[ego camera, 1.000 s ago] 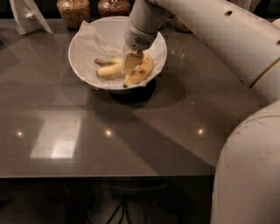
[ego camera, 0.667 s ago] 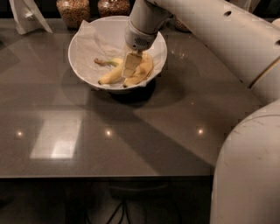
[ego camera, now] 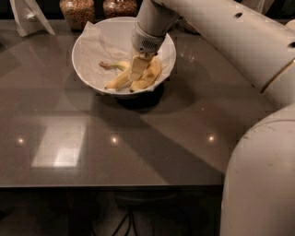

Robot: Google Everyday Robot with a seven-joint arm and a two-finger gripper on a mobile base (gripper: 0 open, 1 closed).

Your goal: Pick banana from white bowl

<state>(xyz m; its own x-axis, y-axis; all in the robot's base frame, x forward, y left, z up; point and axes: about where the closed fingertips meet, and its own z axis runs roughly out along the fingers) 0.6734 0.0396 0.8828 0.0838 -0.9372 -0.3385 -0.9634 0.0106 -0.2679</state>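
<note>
The white bowl (ego camera: 87, 48), lined with crumpled white paper, stands on a dark base at the back of the grey table. Three bananas lie in it. The slim, nearly straight banana (ego camera: 117, 82) lies at the front left. A plumper curved banana (ego camera: 150, 74) lies to its right. A shorter banana with a brown stem (ego camera: 114, 66) lies behind them. My gripper (ego camera: 137, 70) reaches down into the bowl from the upper right. Its tip is between the slim banana and the plump one, against the slim banana's upper end, and it hides that end.
Two glass jars of brown contents (ego camera: 77, 11) stand behind the bowl. A white folded object (ego camera: 28, 16) is at the back left. My white arm (ego camera: 221, 37) spans the right side, and the robot's body (ego camera: 260, 175) fills the lower right. The table's front edge (ego camera: 110, 186) runs across below.
The slim banana's lower end has swung a little toward the bowl's front rim. The gripper has stayed in the bowl at nearly the same spot.
</note>
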